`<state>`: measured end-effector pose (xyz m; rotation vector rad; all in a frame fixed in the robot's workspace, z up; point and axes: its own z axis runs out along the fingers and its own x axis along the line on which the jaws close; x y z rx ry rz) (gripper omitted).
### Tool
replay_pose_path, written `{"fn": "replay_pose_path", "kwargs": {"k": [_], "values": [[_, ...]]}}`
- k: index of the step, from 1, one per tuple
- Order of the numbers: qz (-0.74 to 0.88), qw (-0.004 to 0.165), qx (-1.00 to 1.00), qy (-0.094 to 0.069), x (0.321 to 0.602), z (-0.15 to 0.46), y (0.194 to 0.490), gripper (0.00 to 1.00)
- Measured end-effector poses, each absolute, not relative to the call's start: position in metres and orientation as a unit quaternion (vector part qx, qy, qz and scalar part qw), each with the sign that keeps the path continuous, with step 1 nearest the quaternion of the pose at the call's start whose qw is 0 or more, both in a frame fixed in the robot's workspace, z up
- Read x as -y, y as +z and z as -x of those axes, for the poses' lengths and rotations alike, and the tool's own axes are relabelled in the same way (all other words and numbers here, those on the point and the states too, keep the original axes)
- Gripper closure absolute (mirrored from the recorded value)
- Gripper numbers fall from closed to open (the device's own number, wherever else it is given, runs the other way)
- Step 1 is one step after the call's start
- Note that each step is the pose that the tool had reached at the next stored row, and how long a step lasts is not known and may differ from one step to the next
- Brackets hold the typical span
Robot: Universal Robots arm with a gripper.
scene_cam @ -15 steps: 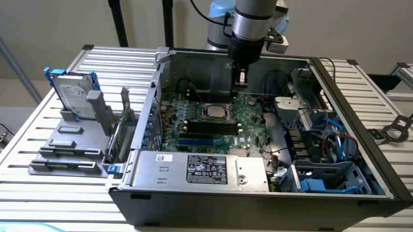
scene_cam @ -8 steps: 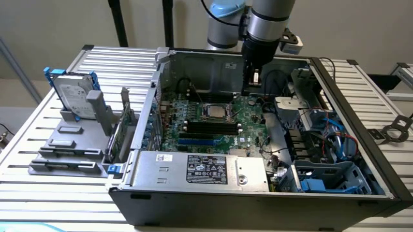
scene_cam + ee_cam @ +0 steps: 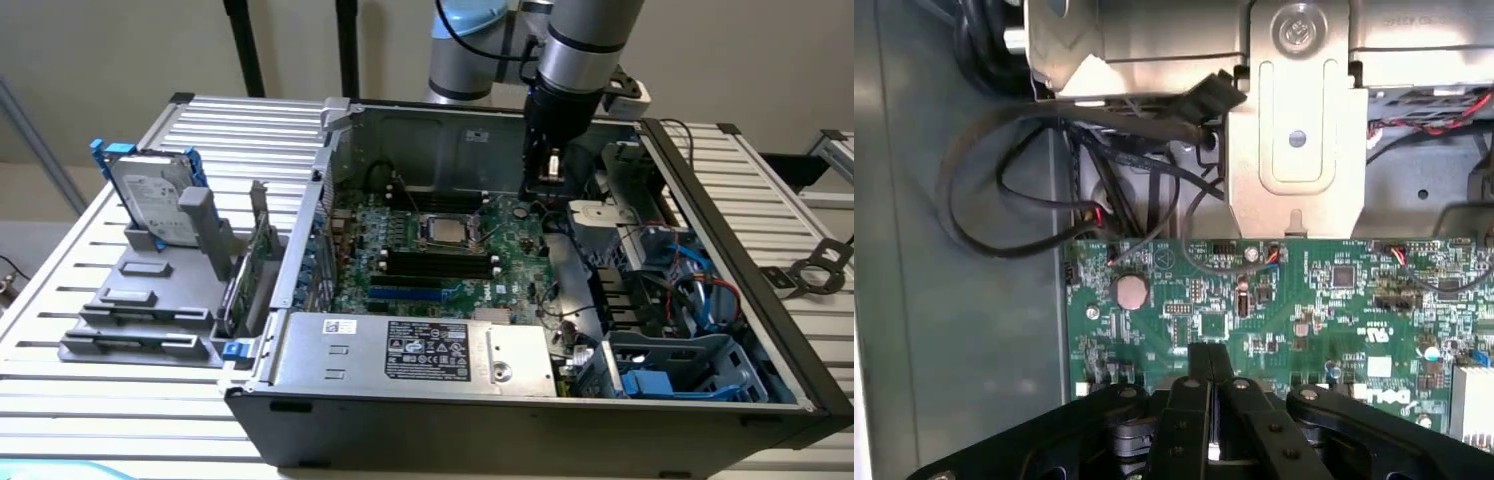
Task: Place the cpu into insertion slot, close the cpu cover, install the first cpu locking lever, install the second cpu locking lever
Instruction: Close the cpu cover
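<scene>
Watching the exterior feed, I see the gripper (image 3: 547,190) hanging low inside the open computer case (image 3: 400,130), over the far corner of the green board (image 3: 518,250) on the exterior view's right. The insertion slot (image 3: 447,232) lies toward the exterior view's left of it and a little nearer the camera, well apart from the fingertips, with bare board and small parts between. I judge that any approach turns on that offset. The slot is square, so it has no long axis to speak of. Its sides run with the board's edges and with the black memory sticks (image 3: 441,265) just on its near side. Silvery metal shows within its dark frame, but I cannot tell whether that is the cpu's top or the cpu cover lying down.

On the wrist feed the gripper (image 3: 1210,352) has its two fingers drawn together with only a dark seam between them, and I cannot make out anything pinched there. Beyond them I see the board, a round coin cell (image 3: 1131,291), loose black cables (image 3: 1004,200) and a folded metal bracket (image 3: 1299,120).

The case lies on its side on a slatted metal table (image 3: 120,400), with the power supply (image 3: 414,350) at the near edge. A hard drive (image 3: 150,195) stands in a grey rack (image 3: 147,300) at the exterior view's left, and a pale wall (image 3: 107,50) runs behind.
</scene>
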<state>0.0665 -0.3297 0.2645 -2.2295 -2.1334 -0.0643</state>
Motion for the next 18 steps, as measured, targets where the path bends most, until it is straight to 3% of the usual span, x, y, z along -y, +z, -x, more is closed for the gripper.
{"fn": "replay_pose_path", "kwargs": {"k": [11,15,18], "values": [[0.719,0.03,0.694,-0.018,0.331,-0.057,0.246,0.89],[0.719,0.041,0.694,-0.005,0.331,-0.056,0.246,0.89],[0.719,0.039,0.694,0.003,0.331,-0.055,0.246,0.89]]}}
